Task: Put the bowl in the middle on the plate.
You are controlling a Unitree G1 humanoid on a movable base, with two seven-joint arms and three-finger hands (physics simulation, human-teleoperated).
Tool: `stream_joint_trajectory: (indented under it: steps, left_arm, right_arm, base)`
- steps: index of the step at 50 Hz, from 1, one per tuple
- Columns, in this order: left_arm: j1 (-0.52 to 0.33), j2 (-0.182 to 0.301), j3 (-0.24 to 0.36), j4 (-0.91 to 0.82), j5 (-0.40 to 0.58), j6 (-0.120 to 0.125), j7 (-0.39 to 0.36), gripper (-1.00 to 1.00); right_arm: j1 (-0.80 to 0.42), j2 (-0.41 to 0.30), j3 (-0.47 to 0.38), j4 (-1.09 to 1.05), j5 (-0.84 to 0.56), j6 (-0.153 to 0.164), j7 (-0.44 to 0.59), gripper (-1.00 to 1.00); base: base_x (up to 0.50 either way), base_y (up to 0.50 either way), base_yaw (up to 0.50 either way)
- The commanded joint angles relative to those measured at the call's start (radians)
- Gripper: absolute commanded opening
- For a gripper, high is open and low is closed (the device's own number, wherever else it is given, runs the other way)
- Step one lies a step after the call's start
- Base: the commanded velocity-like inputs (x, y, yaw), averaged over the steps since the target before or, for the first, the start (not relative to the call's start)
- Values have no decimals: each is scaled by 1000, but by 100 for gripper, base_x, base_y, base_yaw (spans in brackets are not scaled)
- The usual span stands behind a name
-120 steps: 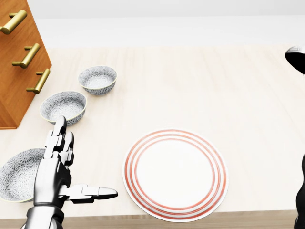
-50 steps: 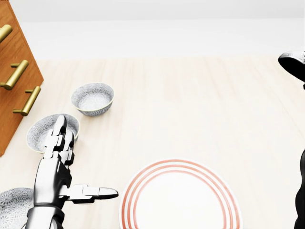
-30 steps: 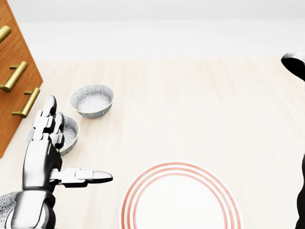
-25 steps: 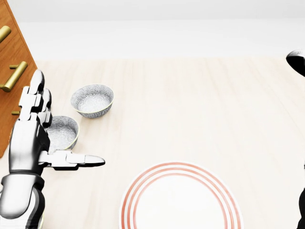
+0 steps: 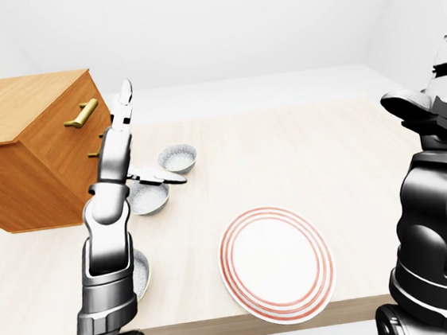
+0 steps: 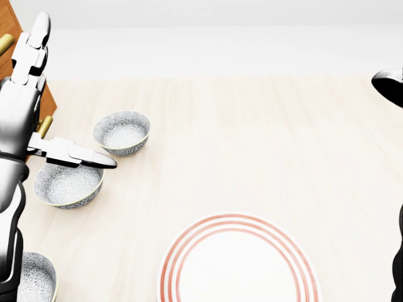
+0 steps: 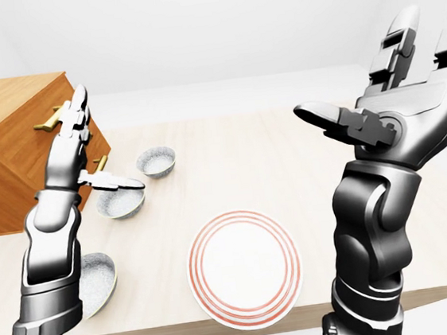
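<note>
Wooden table (image 6: 264,138), three patterned bowls (image 6: 122,131) (image 6: 68,184) (image 6: 34,278), one plate (image 6: 236,267), two spread hands (image 6: 19,104) (image 7: 401,109)

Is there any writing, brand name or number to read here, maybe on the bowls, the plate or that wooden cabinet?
None: no word, number or sign shows in any view.
The grey-patterned ceramic bowls carry only a speckled pattern, the white round plate only red rings, and the wooden drawer chest only plain brass handles.

Both arms are raised, left hand (image 6: 21,104) and right hand (image 7: 397,109) spread open.
</note>
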Motion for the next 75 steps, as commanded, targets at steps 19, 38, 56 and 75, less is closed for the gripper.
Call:
stream_joint_trajectory:
  steps: [19, 38, 56, 75]
  left_arm:
    - [-69, 45, -27, 204, 243, 0, -102, 100]
    - [-130, 149, -1, 575, 362, 0, -74, 100]
    - [-163, 156, -14, 560, 366, 0, -140, 100]
    - [-165, 140, -33, 570, 414, 0, -204, 100]
  right_arm:
    - [4, 8, 6, -20, -4, 0, 2, 100]
    - [8, 15, 10, -15, -15, 0, 10, 100]
    - [4, 14, 8, -29, -11, 0, 3, 100]
    - [7, 16, 10, -24, -22, 0, 5, 100]
  base:
    - [0, 0, 0]
    - [0, 0, 0]
    - [0, 0, 0]
    - [0, 0, 0]
